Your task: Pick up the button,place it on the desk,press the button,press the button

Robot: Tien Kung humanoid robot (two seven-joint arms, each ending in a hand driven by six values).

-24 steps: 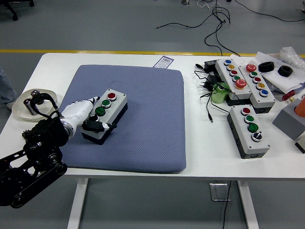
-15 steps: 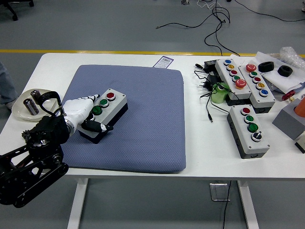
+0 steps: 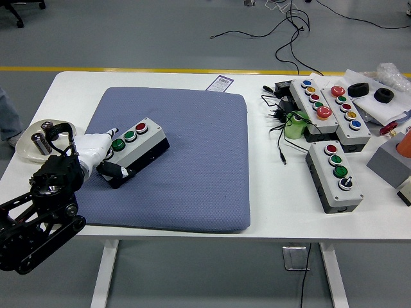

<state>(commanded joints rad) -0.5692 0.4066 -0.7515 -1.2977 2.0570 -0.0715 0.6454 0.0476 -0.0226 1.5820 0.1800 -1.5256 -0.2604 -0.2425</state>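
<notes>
A grey button box (image 3: 136, 146) with a black base, one red and two green buttons lies on the blue-grey pad (image 3: 192, 173), turned at an angle. My left hand (image 3: 103, 153), white with black fingertips, is shut on the box's left end, with a thumb (image 3: 119, 171) against its near side. My left arm (image 3: 42, 205) comes in from the lower left. My right hand is out of view.
A white dish (image 3: 32, 144) with small cylinders sits at the left edge behind my arm. More button boxes (image 3: 337, 176) (image 3: 314, 106), cables (image 3: 282, 125) and black parts (image 3: 385, 95) crowd the right side. A paper tag (image 3: 221, 83) lies behind the pad.
My left hand has drawn back to the left with the button box, dragging it leftward and turning it more crosswise on the pad.
</notes>
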